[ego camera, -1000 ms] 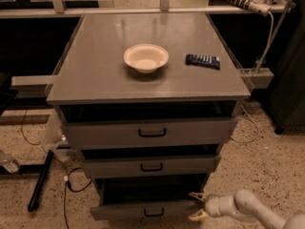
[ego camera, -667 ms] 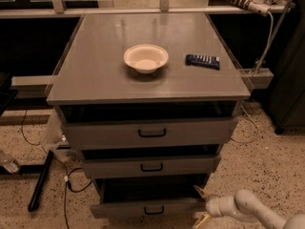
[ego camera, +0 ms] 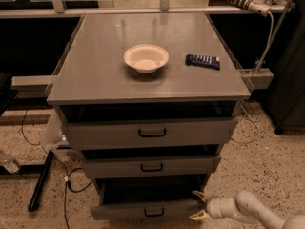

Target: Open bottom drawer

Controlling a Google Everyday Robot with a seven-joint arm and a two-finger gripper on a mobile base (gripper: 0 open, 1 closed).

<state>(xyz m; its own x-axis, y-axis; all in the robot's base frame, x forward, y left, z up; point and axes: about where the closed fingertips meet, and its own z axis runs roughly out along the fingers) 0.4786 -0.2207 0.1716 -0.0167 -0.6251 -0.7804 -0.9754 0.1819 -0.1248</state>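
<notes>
Beside bottom drawer [ego camera: 124, 209], hand [ego camera: 198, 205], arm [ego camera: 252, 208] cropped.

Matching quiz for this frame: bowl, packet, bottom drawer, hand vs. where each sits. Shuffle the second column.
1. bowl
2. packet
3. bottom drawer
4. hand

A. at the bottom drawer's right end
B. cabinet top, near its right edge
C. lowest in the cabinet, partly pulled out
D. cabinet top, middle

Pairs: 1-D, 2-B, 3-C, 4-A
</notes>
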